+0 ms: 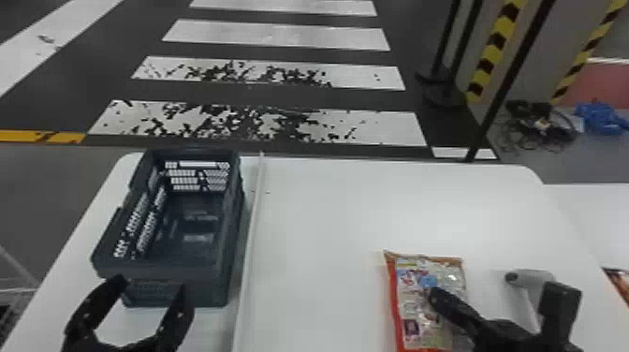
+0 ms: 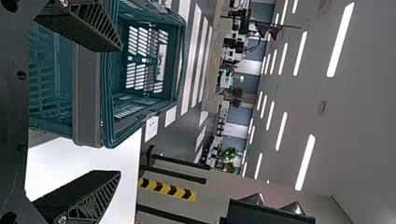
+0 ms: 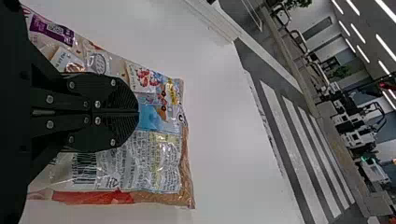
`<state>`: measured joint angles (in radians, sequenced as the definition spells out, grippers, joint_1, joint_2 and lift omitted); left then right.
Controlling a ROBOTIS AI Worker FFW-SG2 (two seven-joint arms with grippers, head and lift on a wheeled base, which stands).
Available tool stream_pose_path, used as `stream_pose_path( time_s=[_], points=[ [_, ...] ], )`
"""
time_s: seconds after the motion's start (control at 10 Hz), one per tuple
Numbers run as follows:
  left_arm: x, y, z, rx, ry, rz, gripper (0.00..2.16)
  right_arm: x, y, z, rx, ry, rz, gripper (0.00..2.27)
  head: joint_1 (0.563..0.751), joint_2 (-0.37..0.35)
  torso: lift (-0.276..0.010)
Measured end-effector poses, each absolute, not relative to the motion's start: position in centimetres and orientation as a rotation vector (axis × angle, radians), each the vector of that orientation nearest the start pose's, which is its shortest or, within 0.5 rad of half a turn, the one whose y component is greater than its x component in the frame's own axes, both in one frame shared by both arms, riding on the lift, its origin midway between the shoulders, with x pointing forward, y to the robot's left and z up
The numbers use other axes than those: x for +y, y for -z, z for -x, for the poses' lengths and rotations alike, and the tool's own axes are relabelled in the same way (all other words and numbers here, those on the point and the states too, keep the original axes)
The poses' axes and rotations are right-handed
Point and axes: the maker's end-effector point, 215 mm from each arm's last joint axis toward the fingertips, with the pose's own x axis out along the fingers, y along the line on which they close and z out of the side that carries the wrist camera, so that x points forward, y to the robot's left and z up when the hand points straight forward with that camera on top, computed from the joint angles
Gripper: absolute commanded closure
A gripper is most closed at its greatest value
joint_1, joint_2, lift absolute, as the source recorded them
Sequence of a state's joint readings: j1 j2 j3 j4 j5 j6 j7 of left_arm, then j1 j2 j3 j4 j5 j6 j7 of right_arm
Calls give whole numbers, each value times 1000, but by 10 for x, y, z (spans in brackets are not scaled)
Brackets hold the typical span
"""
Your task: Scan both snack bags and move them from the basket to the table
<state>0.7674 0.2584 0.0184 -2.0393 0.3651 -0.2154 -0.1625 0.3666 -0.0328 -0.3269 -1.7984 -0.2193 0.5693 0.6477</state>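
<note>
Barcode [image 3: 85, 169] and small print [image 3: 148, 161] on snack bag [image 1: 412, 299]

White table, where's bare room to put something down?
Between the long white strip and the red-edged snack bag, and farther back past that bag. It's crowded around the bag, with the right claw over it and a grey gadget close by.

From my head view I see a dark floor [image 1: 107, 56] crossed by white stripes [image 1: 281, 35], the nearer ones badly worn, with a yellow line [image 1: 42, 136] at the left edge. To the right I've got black poles [image 1: 509, 84], striped yellow-and-black bands [image 1: 496, 47] and tangled cables [image 1: 538, 124]. My left wrist view shows long, bright lights [image 2: 341, 39] across a grey ceiling [image 2: 355, 140].
</note>
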Motion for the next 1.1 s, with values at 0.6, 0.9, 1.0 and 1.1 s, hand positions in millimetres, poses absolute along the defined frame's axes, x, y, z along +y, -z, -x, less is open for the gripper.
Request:
stream_pose_path(
  time_s=[0.6,0.9,1.0,1.1],
  points=[
    [230,374,-361,80,231,157,53,-293,448,-390,538,-300,-365,6,695,-79,-98],
    [231,382,-363,91,234,160,53,-372,443,-389,520,-117,-326,60,695,-205,-98],
    [233,384,-367,91,233,160,53,-393,446,-389,526,-64,-299,60,695,-236,-98],
    [235,385,-369,92,232,160,53,-405,452,-389,538,-41,-276,63,695,-244,-98]
  ],
)
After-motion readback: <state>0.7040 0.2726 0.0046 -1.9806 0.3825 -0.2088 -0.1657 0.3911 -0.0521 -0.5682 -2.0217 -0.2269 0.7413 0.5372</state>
